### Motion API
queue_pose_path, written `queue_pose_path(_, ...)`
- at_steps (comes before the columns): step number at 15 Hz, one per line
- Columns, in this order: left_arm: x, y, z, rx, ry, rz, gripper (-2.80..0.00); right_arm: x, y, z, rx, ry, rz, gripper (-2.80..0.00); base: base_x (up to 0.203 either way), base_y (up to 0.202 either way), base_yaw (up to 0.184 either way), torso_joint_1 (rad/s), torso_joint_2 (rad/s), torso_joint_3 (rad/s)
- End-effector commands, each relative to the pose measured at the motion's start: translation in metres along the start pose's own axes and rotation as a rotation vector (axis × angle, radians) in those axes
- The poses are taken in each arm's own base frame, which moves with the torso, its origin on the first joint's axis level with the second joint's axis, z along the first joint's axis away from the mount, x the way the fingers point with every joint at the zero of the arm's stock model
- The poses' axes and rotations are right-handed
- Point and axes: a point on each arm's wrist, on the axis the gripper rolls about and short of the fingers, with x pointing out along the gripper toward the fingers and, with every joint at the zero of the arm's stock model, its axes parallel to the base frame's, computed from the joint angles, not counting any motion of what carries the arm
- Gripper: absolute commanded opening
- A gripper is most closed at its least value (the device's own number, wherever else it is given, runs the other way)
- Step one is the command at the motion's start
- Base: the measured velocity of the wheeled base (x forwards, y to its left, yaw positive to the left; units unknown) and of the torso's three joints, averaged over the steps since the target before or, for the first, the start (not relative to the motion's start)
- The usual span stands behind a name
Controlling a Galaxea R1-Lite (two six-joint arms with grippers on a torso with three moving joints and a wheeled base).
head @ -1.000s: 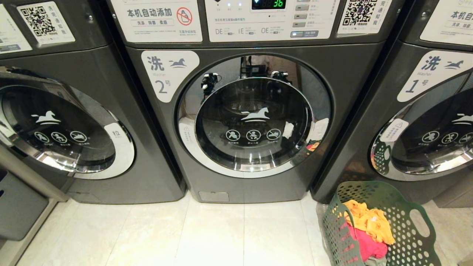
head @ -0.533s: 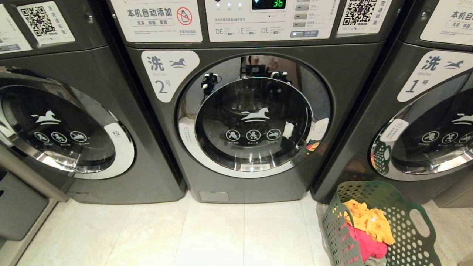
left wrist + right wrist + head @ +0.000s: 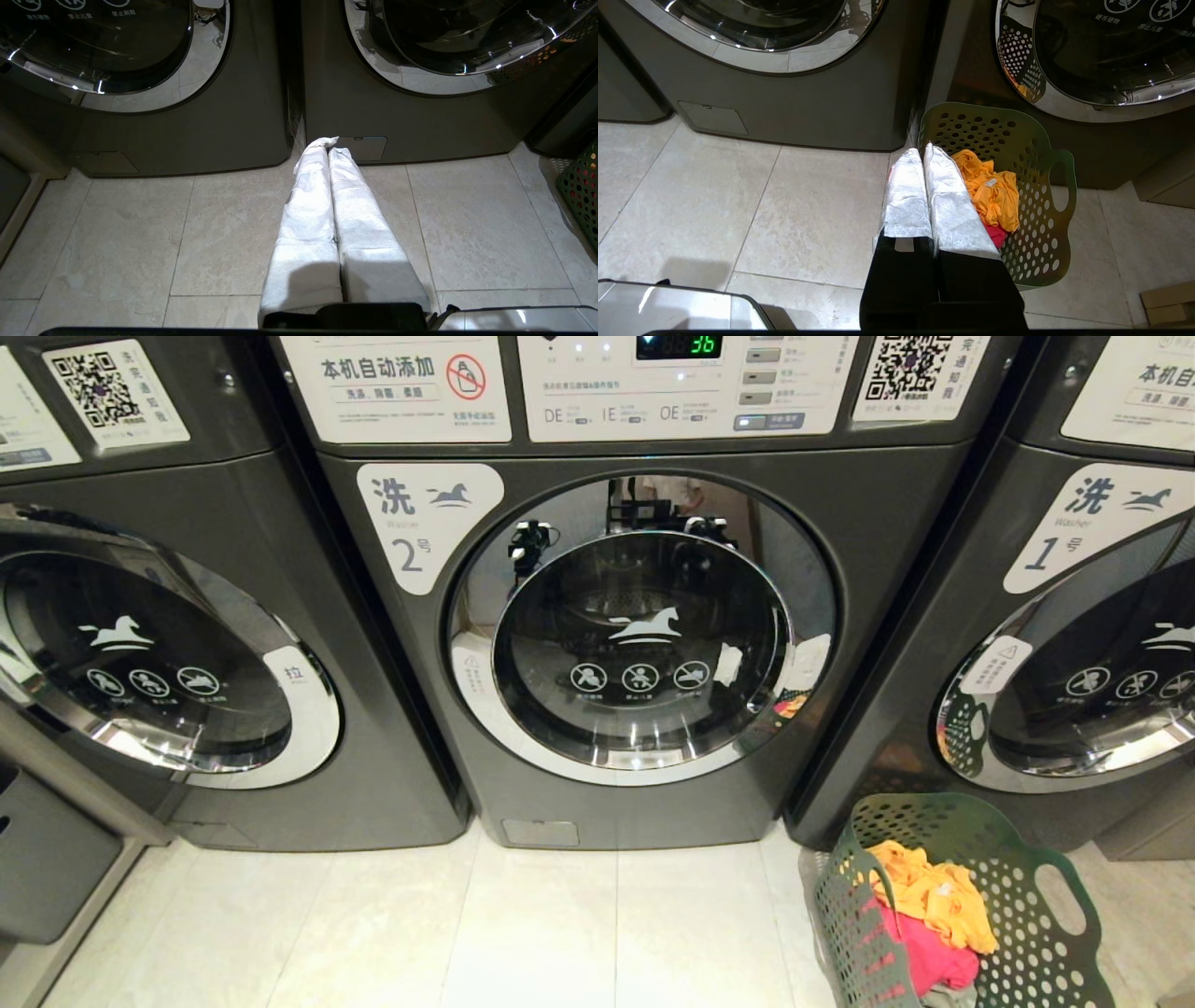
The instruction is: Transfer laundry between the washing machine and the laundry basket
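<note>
At the far left of the head view stands a third grey machine [image 3: 233, 644], its left side cut off by the frame edge and no number visible on it. Beside it, in the middle, is the washing machine [image 3: 644, 616] labelled 2, its round chrome-rimmed door [image 3: 639, 649] shut; the dark glass hides the drum, and the chrome only gives back blurred reflections. To its right, the machine labelled 1 [image 3: 1074, 644] runs out of frame.

On the pale tiled floor [image 3: 560, 924], in front of the gap between machines 2 and 1, sits the laundry basket [image 3: 1036, 933], its lower edge cropped. Inside it lies the laundry [image 3: 934, 901]: an orange-yellow garment on top, a pink-red one below, and a sliver of grey at the very bottom that is hard to make out.

Neither arm shows in the head view. In its wrist view, the left gripper [image 3: 328, 142] hangs over the floor before the seam between the unnumbered machine and machine 2, its white-wrapped fingers pressed together, empty. The right gripper [image 3: 922, 150] hangs above the basket's near rim, fingers likewise together and holding nothing, partly covering the clothes behind them.
</note>
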Motion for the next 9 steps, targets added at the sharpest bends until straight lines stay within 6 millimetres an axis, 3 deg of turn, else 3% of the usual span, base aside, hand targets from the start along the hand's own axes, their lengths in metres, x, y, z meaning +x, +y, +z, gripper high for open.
queue_pose_path(1,0.0002,-0.0001,-0.0008,0.0,0.001,0.0,-2.8,0.0002,0.0,0.0001,0.002,0.003,0.0,-2.8,0.0,0.0,0.0,0.0,0.0,0.0)
queue_pose_path(9,0.0002,-0.0001,-0.0008,0.0,0.001,0.0,-2.8,0.0013,-0.0001,-0.0004,-0.006,-0.015,-0.011,-2.8,0.0,0.0,0.0,0.0,0.0,0.0)
